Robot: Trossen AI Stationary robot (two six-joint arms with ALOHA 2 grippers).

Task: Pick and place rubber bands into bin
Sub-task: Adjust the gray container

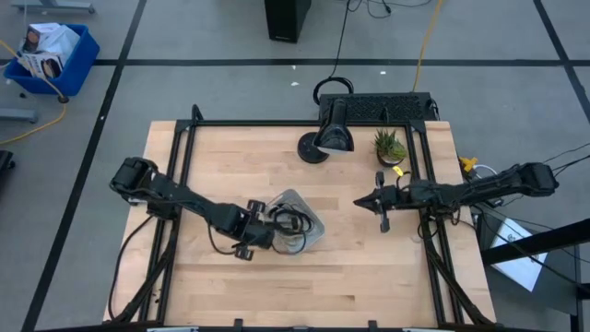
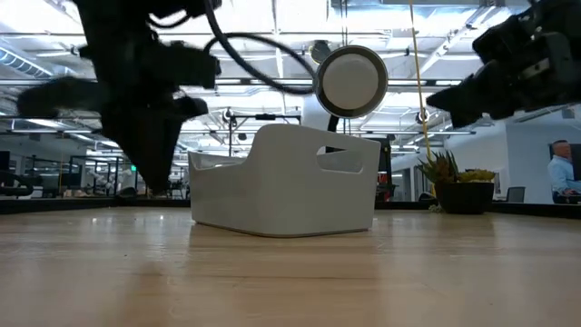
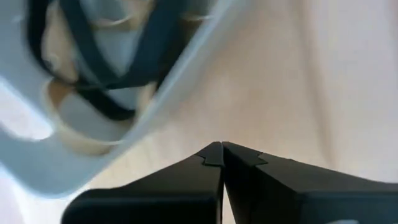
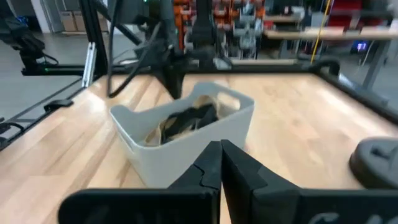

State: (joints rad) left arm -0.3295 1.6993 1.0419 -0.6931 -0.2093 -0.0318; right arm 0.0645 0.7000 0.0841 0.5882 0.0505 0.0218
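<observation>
Wood table bears bin; open workshop behind.

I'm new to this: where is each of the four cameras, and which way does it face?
High view: overhead, looking down on table, both arms.
Low view: at tabletop height, facing the bin; arms hang above.
Left wrist view: on left arm, left gripper shut beside the bin, rubber bands inside.
Right wrist view: on right arm, right gripper shut, facing bin.
All four show the bin.

Pale grey bin holds black and tan rubber bands.
</observation>
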